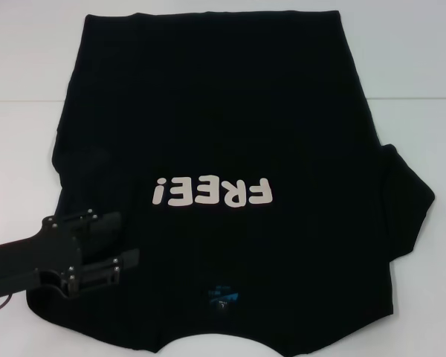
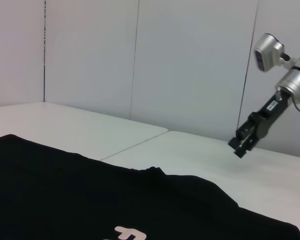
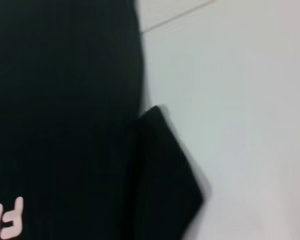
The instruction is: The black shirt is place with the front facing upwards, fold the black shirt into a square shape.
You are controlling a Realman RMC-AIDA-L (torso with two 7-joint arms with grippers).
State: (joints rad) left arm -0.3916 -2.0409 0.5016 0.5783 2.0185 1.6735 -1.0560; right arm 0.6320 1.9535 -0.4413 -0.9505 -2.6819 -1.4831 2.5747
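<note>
The black shirt [image 1: 223,126] lies flat on the white table, front up. Its white "FREE!" lettering [image 1: 212,193] reads upside down from the head view, and the small blue neck label [image 1: 224,299] sits near the front edge. One sleeve [image 1: 405,197] sticks out on the right and also appears in the right wrist view as the sleeve [image 3: 165,175]. My left gripper [image 1: 128,238] hovers over the shirt's near left shoulder area, open, with nothing visibly between its fingers. In the left wrist view my right gripper [image 2: 241,144] hangs above bare table beyond the shirt [image 2: 90,200].
The white table [image 1: 416,67] surrounds the shirt, with a seam line [image 1: 412,98] running across it. A pale wall [image 2: 140,60] stands behind the table in the left wrist view.
</note>
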